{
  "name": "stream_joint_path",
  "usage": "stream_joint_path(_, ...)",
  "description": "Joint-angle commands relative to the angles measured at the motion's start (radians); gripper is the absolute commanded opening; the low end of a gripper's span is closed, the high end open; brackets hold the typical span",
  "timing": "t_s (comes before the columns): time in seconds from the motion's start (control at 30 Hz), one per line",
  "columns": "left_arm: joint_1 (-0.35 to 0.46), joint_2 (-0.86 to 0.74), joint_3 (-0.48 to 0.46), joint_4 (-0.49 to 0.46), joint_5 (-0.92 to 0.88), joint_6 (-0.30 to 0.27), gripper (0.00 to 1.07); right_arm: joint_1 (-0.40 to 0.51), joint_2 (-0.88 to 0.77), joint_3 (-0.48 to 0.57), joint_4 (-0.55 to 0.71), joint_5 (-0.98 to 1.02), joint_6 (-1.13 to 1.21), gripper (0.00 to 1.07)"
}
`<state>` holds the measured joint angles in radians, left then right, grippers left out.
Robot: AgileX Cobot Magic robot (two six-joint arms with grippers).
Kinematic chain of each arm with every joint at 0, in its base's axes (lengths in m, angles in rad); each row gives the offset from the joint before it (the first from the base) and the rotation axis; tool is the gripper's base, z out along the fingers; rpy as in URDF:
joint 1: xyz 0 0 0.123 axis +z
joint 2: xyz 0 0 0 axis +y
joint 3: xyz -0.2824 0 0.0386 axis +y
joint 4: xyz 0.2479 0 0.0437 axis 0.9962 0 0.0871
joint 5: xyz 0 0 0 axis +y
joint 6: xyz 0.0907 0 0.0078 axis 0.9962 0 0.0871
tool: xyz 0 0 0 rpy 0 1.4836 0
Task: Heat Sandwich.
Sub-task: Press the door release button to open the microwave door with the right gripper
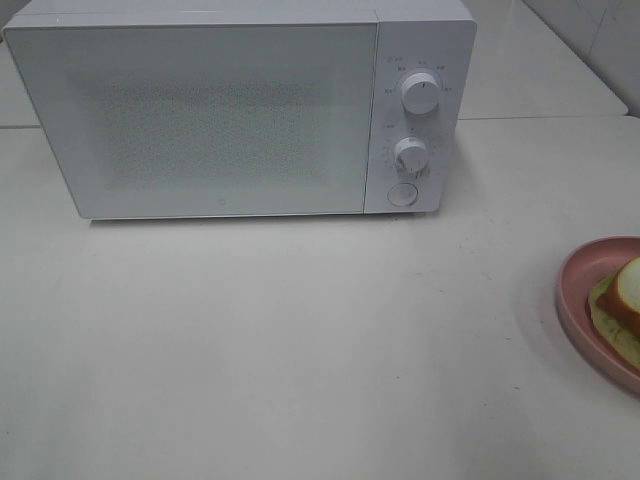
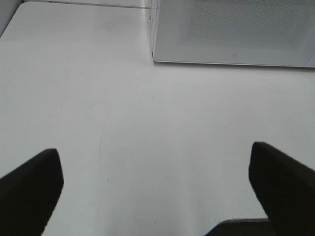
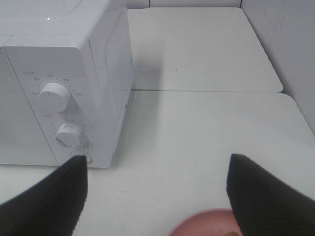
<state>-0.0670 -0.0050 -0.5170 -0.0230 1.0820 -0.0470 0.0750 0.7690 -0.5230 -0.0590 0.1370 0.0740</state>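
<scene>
Mostly cut off: the sandwich (image 1: 628, 292) lies on a pink plate (image 1: 575, 285) at the right edge of the high view, and the frame slices through both. Only a corner of white bread with tan crust and some green under it shows. The right wrist view catches just a bit of plate rim, with a tan speck at the frame edge that is too small to call. Neither arm shows in the high view. The microwave (image 1: 240, 110) has its door (image 1: 150, 150) shut, and the dotted panel hides the inside, so contents cannot be told. Labels round the dials are too small to read.

The plate holds the sandwich. How much of the plate it covers is out of frame.

The microwave stands at the back of the table (image 1: 300, 350), left of centre and well apart from the plate. Its control strip is on the side nearer the plate: upper knob (image 1: 421, 92), lower knob (image 1: 411, 155), round button (image 1: 402, 194) below them. Bare tabletop lies between microwave and plate.

The left gripper (image 2: 153, 150) is released, jaws spread wide, with only table between the fingers (image 2: 29, 191) and the microwave's lower front ahead. The right gripper (image 3: 157, 160) is also released — plate rim shows low between its fingers (image 3: 261, 196), facing the control strip.
</scene>
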Motion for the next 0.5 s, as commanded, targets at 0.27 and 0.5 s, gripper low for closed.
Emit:
stream_joint_path(0.27, 0.005, -0.024, 0.002, -0.007, -0.013, 0.001, 0.97, -0.004, 0.183, -0.008, -0.004, -0.245, 0.002, 0.76)
stream_joint_path(0.5, 0.005, -0.023, 0.002, -0.007, -0.013, 0.001, 0.97, -0.002, 0.321, 0.047, 0.002, -0.510, -0.057, 0.76)
